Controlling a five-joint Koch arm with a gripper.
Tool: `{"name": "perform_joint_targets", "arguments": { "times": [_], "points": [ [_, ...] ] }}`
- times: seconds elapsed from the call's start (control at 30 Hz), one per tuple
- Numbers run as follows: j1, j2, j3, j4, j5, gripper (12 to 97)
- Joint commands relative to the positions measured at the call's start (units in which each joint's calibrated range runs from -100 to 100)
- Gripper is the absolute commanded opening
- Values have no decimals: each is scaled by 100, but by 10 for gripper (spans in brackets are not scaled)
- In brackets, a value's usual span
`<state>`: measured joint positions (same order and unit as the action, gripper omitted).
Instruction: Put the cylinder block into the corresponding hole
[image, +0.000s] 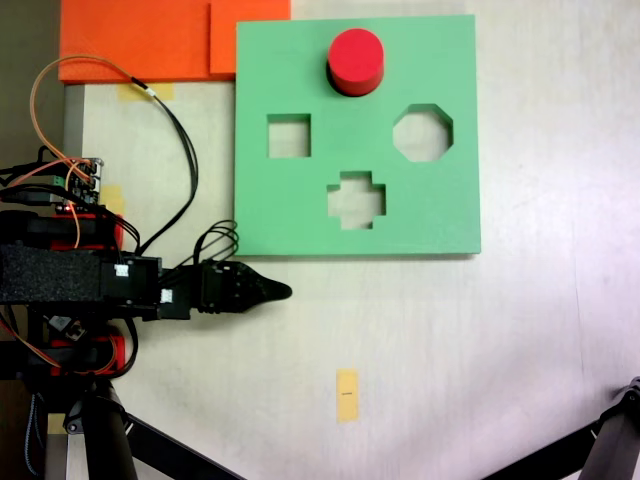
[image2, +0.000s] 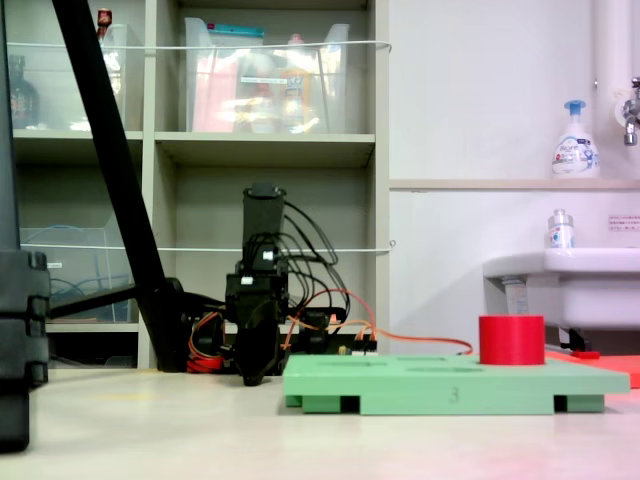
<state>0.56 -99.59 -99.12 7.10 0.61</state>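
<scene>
Nearest the lens in a fixed view, a dark tripod leg (image2: 110, 160) crosses the frame diagonally; it supports the recording equipment and plays no part in the task. Behind it lies the bare tabletop (image: 450, 350), marked by a small yellow tape strip (image: 347, 395), probably a reference mark.

Next comes the hand (image: 275, 291), lowered close to the tabletop just off the near corner of the green foam board (image: 300, 215). Its tip reads as a single dark point in both fixed views, so the jaw opening cannot be told. It holds nothing.

On the board, the cross, square and octagonal cut-outs are empty. The cylinder block (image: 356, 60) stands upright at the far edge of the board, its base sitting where the corresponding hole would be; the hole itself is hidden beneath it. Judging by its height above the board surface, it appears at most partly seated.

Orange foam sheets (image: 140, 40) lie beyond the board's corner.
</scene>
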Motion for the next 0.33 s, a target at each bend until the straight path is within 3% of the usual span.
{"name": "perform_joint_targets", "arguments": {
  "times": [0.0,0.3],
  "points": [
    [10,-41,-88,-512,0,515],
    [10,-41,-88,-503,0,510]
  ]
}}
